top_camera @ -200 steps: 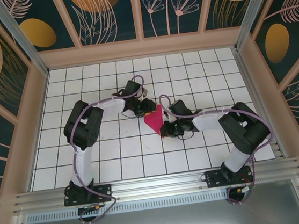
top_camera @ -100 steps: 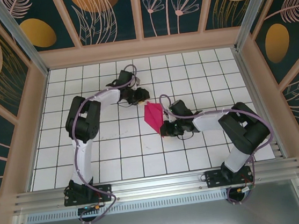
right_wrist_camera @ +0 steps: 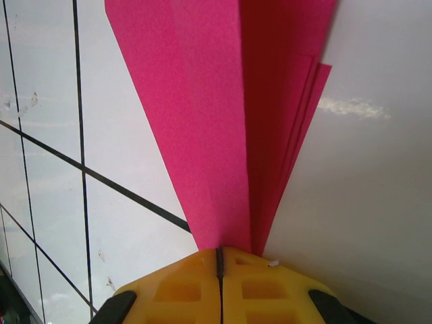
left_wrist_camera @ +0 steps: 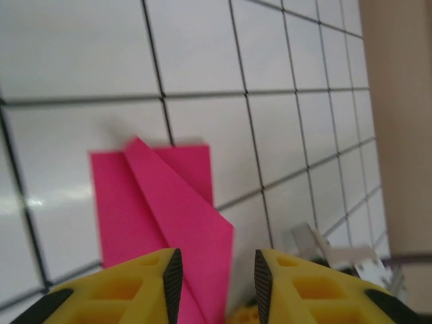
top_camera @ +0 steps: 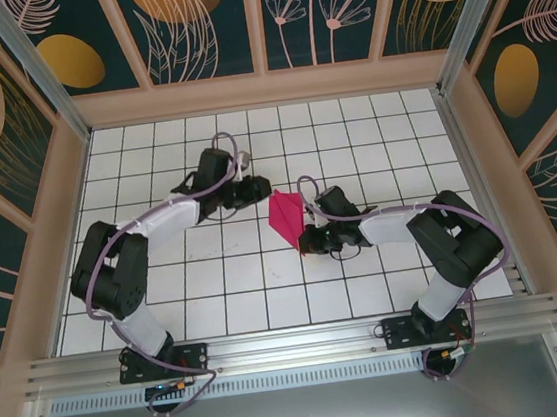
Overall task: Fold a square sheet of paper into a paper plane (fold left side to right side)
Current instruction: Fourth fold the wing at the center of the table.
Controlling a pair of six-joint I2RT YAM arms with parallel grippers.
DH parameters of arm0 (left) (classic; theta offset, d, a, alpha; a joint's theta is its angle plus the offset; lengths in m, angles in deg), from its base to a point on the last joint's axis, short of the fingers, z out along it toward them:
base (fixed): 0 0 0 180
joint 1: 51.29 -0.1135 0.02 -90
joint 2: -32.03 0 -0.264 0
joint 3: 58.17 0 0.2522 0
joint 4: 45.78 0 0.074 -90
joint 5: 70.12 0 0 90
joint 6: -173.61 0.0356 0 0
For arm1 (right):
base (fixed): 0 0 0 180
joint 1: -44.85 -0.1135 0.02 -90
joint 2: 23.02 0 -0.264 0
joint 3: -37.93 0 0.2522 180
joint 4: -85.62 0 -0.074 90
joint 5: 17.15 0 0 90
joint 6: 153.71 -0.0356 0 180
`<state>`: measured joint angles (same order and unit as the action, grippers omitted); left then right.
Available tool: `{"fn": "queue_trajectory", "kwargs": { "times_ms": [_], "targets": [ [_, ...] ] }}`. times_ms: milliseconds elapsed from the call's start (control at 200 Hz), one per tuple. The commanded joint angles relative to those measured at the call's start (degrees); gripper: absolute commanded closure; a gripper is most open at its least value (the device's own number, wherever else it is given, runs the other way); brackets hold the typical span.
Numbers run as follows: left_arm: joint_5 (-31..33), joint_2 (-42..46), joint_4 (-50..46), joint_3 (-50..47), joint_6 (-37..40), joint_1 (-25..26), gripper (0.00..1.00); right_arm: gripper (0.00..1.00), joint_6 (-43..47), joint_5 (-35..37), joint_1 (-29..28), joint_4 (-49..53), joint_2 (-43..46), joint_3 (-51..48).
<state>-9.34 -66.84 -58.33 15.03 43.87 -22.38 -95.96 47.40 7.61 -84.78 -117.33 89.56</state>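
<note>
Pinching the narrow tip of the slim, pointed magenta-pink paper plane (right_wrist_camera: pixel 223 121), the right end effector (right_wrist_camera: pixel 219 253) is clamped tight. The plane lies mid-way across the white tiled surface (top_camera: pixel 216 276). The left end effector (left_wrist_camera: pixel 216 277) hovers just beside its wider end, jaws parted, holding nothing.

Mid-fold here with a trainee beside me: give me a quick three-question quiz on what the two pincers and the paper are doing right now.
1. True or false: the right pincer is shut on the narrow end of the paper plane.
2. On the left pincer, the jaws stand: A) clamped on the paper, B) apart, holding nothing, C) fully shut on nothing.
3. Fill in: the paper plane's colour is ____.

Key: 1 true; 2 B; 3 pink.
</note>
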Motion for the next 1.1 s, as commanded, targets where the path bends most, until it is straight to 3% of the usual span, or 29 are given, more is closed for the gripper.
{"fn": "queue_trajectory", "kwargs": {
  "times_ms": [0,280,801,1096],
  "targets": [
    [-3.17,-0.21,7.97,-5.62,-5.64,3.83,0.64,0.92,-0.45,3.48,-1.06,8.87,-3.42,-2.97],
    [-3.94,-6.07,15.24,-7.36,-12.08,8.94,0.65,0.92,-0.59,3.83,-1.17,9.17,-3.10,-2.89],
    [-5.41,-12.33,14.35,-4.07,-11.89,11.10,0.65,0.92,-0.36,3.92,-1.22,9.22,-4.17,-2.81],
    [1.44,-15.22,7.10,0.77,-8.97,11.11,0.65,0.92,0.16,5.21,-1.27,10.90,-4.47,-2.37]
  ]
}}
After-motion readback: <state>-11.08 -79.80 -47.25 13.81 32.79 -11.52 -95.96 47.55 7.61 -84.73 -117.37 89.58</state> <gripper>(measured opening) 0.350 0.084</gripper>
